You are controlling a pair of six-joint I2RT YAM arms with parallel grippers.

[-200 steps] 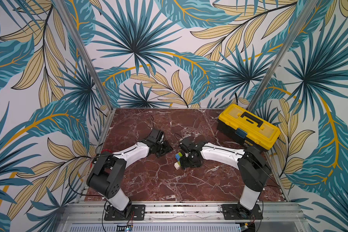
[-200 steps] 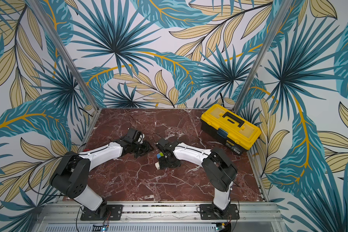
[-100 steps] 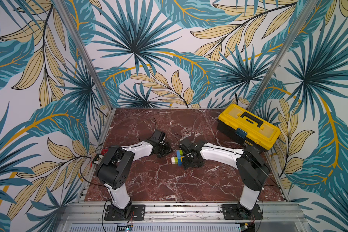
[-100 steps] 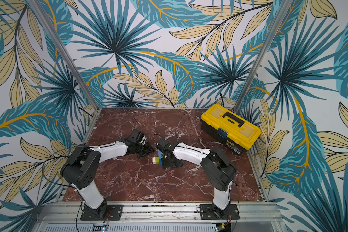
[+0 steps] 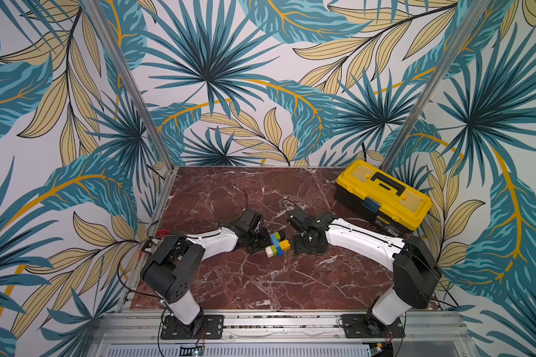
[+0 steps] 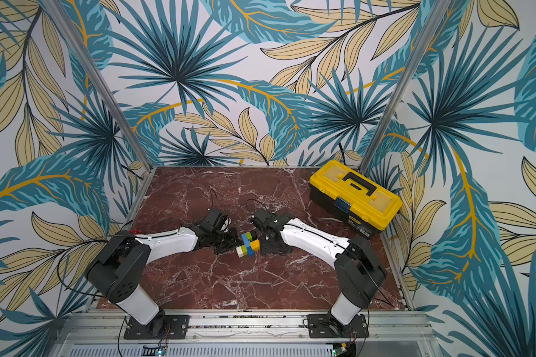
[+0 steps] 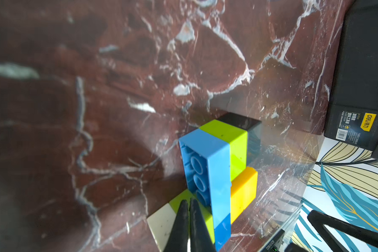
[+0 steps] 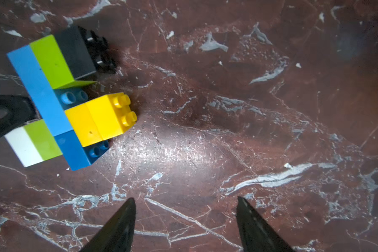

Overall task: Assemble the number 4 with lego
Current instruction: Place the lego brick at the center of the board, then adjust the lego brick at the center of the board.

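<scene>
- The number 4 (image 5: pixel 277 244) lies flat on the table (image 5: pixel 245 278), mid-table between the two grippers. All bricks look joined.
- Left gripper (image 7: pixel 188 203): fingers pressed together with nothing between them, tips at the lime-green and white end of the column. I can't tell if they touch the bricks or sit just above.
- Right gripper (image 8: pixel 186 199): jaws spread wide and empty, just beside the figure on its stud side, not touching it.
- Handling, my read: light, rigid plastic with glossy faces, so it will skate on the marble if nudged. Stud joints are the weak spot, and levering on an end brick could pop it off.
- Where I'd grab: across the flat faces of the light-blue bar (image 8: pixel 39 87) near its middle, since it ties everything together. I'd avoid the white brick (image 8: pixel 24 146) and the black brick (image 8: pixel 76 50), which are end pieces with one joint each.
- It sits low, so the fingers would have to come right down to the surface.
- Room: bare marble in front of and behind the figure. The toolbox (image 5: pixel 384 194) is well apart in the far right corner.
- Tightest clearance is the two grippers themselves, one close on each side.
</scene>
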